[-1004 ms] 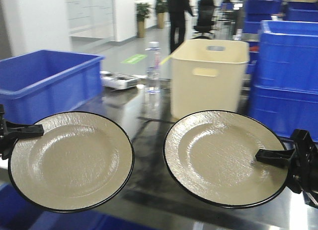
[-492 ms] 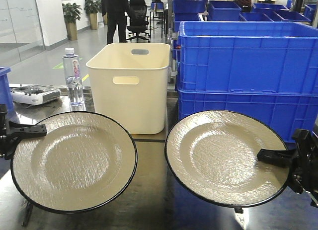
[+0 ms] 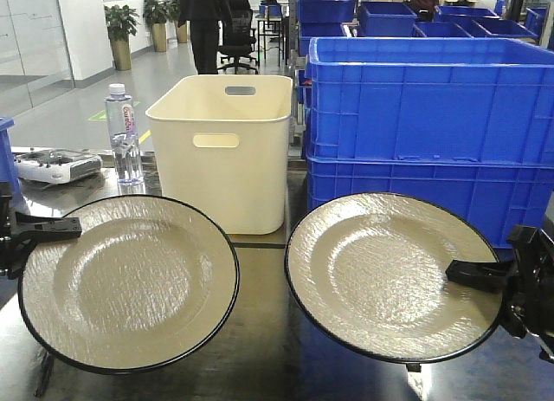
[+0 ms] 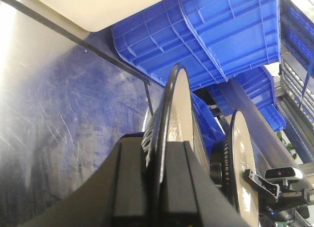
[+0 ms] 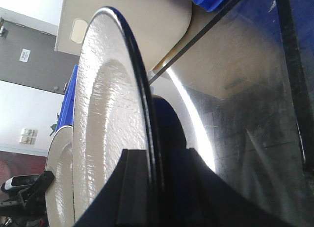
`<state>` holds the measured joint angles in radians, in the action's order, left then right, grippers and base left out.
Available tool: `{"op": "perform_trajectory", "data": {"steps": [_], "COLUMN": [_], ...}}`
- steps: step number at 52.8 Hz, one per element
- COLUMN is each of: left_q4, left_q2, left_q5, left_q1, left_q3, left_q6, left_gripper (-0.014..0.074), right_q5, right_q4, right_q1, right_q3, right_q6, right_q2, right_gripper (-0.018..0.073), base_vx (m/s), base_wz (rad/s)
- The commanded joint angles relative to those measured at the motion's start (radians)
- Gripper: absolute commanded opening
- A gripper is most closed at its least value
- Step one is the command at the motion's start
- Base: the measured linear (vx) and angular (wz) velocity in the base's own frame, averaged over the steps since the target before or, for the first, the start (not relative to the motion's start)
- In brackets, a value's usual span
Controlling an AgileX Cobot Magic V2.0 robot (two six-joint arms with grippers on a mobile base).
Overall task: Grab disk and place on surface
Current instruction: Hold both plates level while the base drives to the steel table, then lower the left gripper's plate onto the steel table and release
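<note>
— What's nearest?
— Two cream, black-rimmed plates, side by side. The left end effector (image 3: 62, 228) pinches the left plate (image 3: 130, 284) at its outer rim. The right end effector (image 3: 463, 273) pinches the right plate (image 3: 381, 275) the same way.
— Lying on the bench?
— No, held over the dark glossy bench (image 3: 260, 332), faces tilted toward the front camera.
— And behind?
— A black tape line (image 3: 260, 243), then a cream bin (image 3: 221, 158) with stacked blue crates (image 3: 415, 115) beside it. A water bottle (image 3: 124, 134) stands to the left.
</note>
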<state>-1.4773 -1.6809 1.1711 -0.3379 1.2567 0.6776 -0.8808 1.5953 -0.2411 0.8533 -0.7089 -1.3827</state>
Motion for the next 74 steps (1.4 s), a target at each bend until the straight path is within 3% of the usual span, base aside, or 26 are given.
{"op": "perform_trajectory", "data": {"steps": [1,31,37,44,48,53,59,69,74], "left_q4": [-0.147,-0.147,-0.107,-0.070,-0.118,-0.210,-0.318,-0.318,-0.312], "left_q2": [0.053,0.053,0.046,0.019,-0.011,-0.067,-0.132,-0.176,-0.179], "left_q5": [0.081,0.026,-0.004,-0.188,-0.280,-0.343,-0.354,-0.410,-0.418], "left_q1": [-0.001,0.007,0.077,0.211,0.290,0.364,0.413,0.427,0.428], "left_q3": [0.029,0.029,0.029,0.029,0.030,0.030,0.030,0.030,0.029], "left_q6": [-0.020,-0.019,0.005,0.005,0.017,0.088,0.191,0.260,0.291], "left_gripper": [-0.0008,-0.0008,-0.0006,-0.0005,-0.0005,-0.0005,0.0024,0.0154,0.0279], "right_q5": [-0.063,-0.052,-0.025,-0.010,-0.011,-0.013,-0.022,-0.037,-0.041], "right_q4": [0.112,0.145,0.195,0.195,0.195,0.195,0.195,0.195,0.195], "right_q1": [-0.003,-0.003,-0.003,-0.003,-0.003,-0.003,-0.003,-0.003,-0.003], "right_q3": [0.033,0.033,0.033,0.034,0.034,0.034,0.034,0.034,0.034], "right_q6": [0.004,-0.012,-0.013,-0.015,-0.015,-0.015,-0.015,-0.015,-0.015], "right_q2": [0.040,0.040,0.040,0.040,0.040,0.040,0.040,0.040,0.040], "right_gripper": [-0.0009,-0.0009,-0.0009,-0.0009,-0.0009,-0.0009,-0.0009,-0.0009,-0.0009], "base_vx": [0.00,0.00,0.00,0.00,0.00,0.00,0.00,0.00,0.00], "base_wz": [0.00,0.00,0.00,0.00,0.00,0.00,0.00,0.00,0.00]}}
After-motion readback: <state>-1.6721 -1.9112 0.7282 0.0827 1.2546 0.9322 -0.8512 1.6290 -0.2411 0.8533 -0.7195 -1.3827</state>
